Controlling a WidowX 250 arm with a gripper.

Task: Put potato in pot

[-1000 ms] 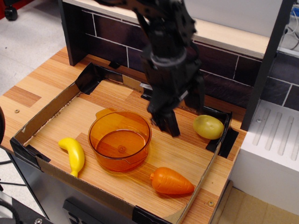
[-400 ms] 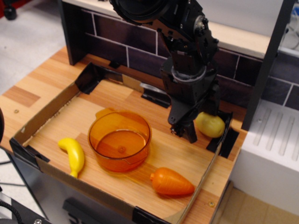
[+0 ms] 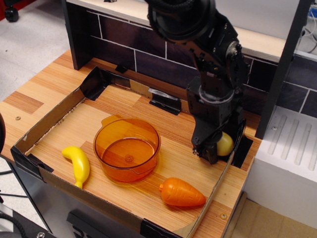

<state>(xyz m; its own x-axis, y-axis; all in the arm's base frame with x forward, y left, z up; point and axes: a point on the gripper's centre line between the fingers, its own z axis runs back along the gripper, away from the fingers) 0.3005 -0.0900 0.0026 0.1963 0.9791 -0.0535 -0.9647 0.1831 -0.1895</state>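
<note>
The potato [image 3: 226, 144], pale yellow-green, lies at the right side of the tray and is mostly hidden behind my gripper [image 3: 216, 150]. The black gripper has come down on it. One dark finger [image 3: 207, 150] shows just left of the potato, and the other finger is hidden. The jaws look spread around the potato, not closed on it. The amber-orange pot [image 3: 127, 148] stands empty left of centre, well left of the gripper.
A yellow banana [image 3: 78, 165] lies left of the pot. An orange carrot [image 3: 181, 193] lies at the front, right of the pot. A low cardboard wall [image 3: 47, 119] rims the wooden tray. A dark brick backsplash [image 3: 148, 59] stands behind and a white ridged block [image 3: 287, 144] to the right.
The arm has swung right and down from between the pot and the potato to the potato, which it now mostly covers. Pot, banana and carrot have not moved.
</note>
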